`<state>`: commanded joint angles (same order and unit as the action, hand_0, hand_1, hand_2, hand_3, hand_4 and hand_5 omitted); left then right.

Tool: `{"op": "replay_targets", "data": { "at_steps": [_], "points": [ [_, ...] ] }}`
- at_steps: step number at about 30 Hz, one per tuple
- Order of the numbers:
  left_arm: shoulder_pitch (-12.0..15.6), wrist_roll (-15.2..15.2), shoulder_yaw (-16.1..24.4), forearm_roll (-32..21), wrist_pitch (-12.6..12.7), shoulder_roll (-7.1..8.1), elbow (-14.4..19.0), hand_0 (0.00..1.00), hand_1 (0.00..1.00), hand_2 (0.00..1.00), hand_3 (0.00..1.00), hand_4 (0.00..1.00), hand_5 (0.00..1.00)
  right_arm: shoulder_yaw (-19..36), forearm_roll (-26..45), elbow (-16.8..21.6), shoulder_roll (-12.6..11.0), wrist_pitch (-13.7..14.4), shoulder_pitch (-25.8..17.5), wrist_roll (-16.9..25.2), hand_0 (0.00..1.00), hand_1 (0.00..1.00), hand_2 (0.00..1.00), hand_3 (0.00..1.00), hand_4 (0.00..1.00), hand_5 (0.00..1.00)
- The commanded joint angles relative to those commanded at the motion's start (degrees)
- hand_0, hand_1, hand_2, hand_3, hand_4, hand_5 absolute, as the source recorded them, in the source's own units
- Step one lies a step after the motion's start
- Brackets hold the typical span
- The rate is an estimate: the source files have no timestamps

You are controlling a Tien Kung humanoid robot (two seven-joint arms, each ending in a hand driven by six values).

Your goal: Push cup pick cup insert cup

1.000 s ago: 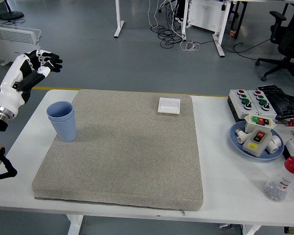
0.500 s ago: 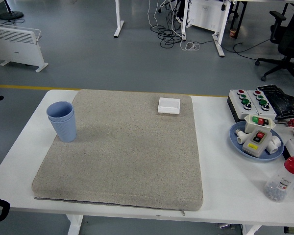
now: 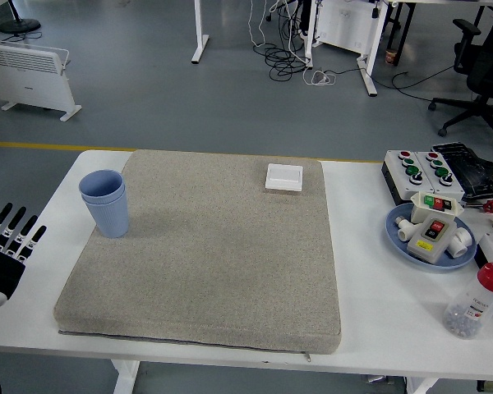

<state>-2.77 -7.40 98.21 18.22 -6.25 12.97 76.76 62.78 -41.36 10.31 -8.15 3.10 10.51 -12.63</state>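
Two light blue cups point(image 3: 105, 202) stand nested, one inside the other, upright at the left edge of the grey mat point(image 3: 205, 246). My left hand point(image 3: 6, 246) is at the picture's left edge, low over the table, left of and below the cups and apart from them. Its fingers point(image 3: 15, 228) are straight and spread and hold nothing. My right hand is out of view.
A white square switch point(image 3: 283, 176) lies at the mat's far edge. At the right are a button box point(image 3: 423, 168), a blue plate point(image 3: 394, 235) with switch parts, and a clear bottle with a red cap point(image 3: 479, 300).
My left hand dropped from high at the upper left, went out of view, and now shows low at the left edge with fingers extended. The cups have not moved.
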Motion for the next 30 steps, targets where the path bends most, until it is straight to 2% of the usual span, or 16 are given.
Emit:
{"op": "replay_targets", "data": {
  "at_steps": [1, 2, 7, 22, 30],
  "points": [
    [0.0, -2.2, -0.1, 0.5, 0.2, 0.15, -0.1, 0.795, 0.806, 0.845, 0.759, 0.624, 0.998, 0.1, -0.1, 0.0, 0.0, 0.0, -0.1, 0.0, 0.745, 0.696, 0.679, 0.580, 0.181, 0.547],
    [0.0, -3.3, -0.1, 0.7, 0.2, 0.21, -0.1, 0.795, 0.806, 0.845, 0.759, 0.624, 0.998, 0.0, -0.1, 0.0, 0.0, 0.0, -0.1, 0.0, 0.745, 0.696, 0.679, 0.580, 0.181, 0.547],
    [-0.5, -4.1, -0.3, 1.2, -0.3, -0.15, -0.4, 0.795, 0.797, 0.828, 0.742, 0.617, 0.998, 0.1, -0.1, 0.0, 0.1, 0.1, -0.2, 0.0, 0.744, 0.695, 0.679, 0.580, 0.181, 0.545],
    [-2.0, -0.4, -1.3, 0.4, -0.3, -0.50, -1.3, 0.796, 0.791, 0.819, 0.730, 0.614, 0.998, -0.3, 1.7, 0.0, 0.1, 0.2, 0.5, 0.9, 0.744, 0.697, 0.680, 0.580, 0.179, 0.546],
    [-3.1, 2.1, -2.1, -2.2, -3.0, -0.64, -2.4, 0.796, 0.793, 0.821, 0.731, 0.612, 0.998, -0.6, 2.2, 0.0, 0.0, 0.1, 0.7, 0.9, 0.744, 0.696, 0.681, 0.579, 0.179, 0.544]
  ]
}}
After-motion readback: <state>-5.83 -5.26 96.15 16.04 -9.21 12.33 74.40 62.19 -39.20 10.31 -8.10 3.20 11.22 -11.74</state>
